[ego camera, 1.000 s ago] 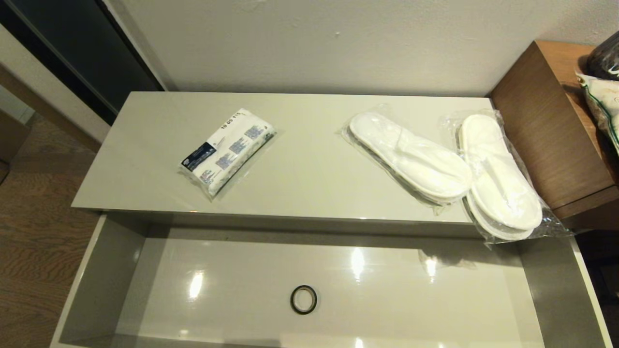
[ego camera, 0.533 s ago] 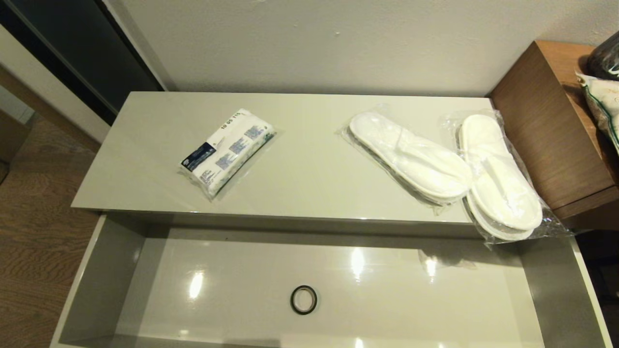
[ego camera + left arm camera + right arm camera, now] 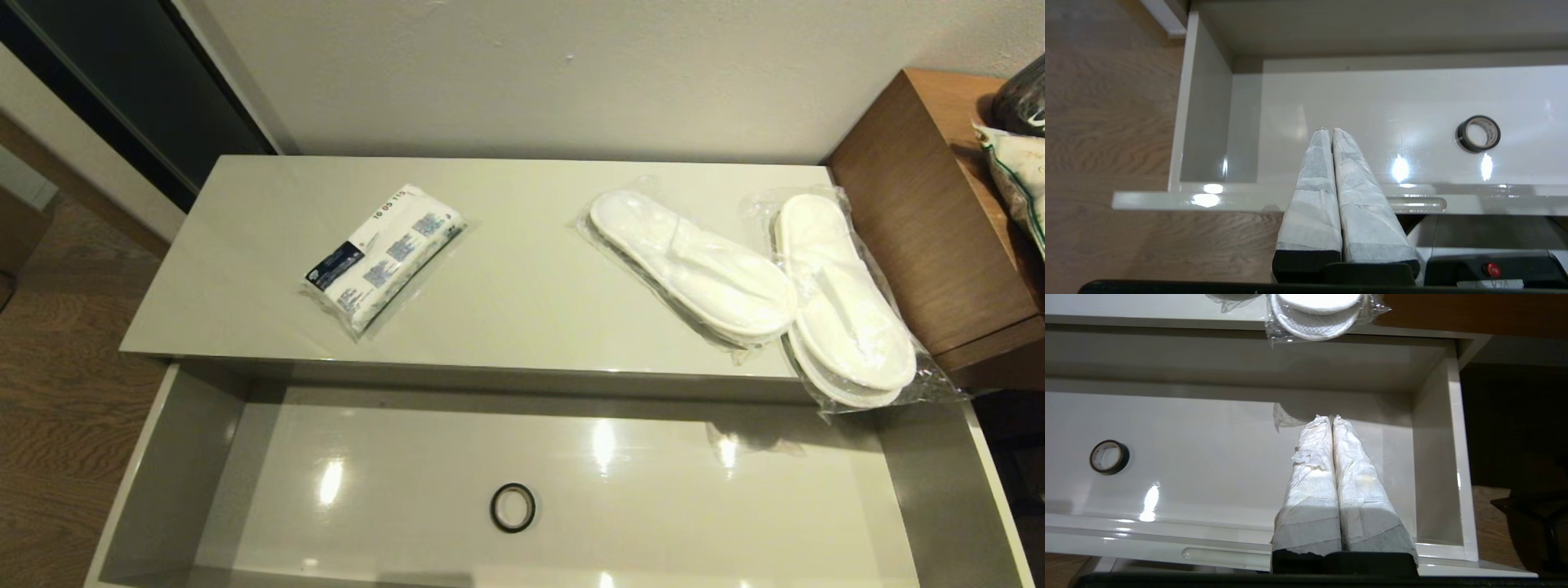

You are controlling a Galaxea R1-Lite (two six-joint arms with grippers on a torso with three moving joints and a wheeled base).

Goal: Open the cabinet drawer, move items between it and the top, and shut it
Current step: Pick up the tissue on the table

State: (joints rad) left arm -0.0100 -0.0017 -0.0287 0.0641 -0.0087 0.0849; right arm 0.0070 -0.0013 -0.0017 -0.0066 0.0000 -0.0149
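The left gripper (image 3: 1329,130) is hanging clenched and empty above the open cabinet drawer (image 3: 163,457); the right gripper (image 3: 1331,416) is doing likewise. In the head view, the top (image 3: 522,302) is carrying the packet (image 3: 382,255) at nine o'clock and both slipper pairs (image 3: 694,263) (image 3: 845,298) at three o'clock. A black ring (image 3: 513,506) is lying in the drawer at six o'clock.

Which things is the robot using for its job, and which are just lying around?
For the job:
- open cabinet drawer
- cabinet top
- white packet with blue-black print
- two bagged slipper pairs, all on the top
- left pincer and right pincer, both shut, holding nothing, over the drawer
- black tape ring in the drawer

Just lying about:
- brown wooden desk
- bags on the desk
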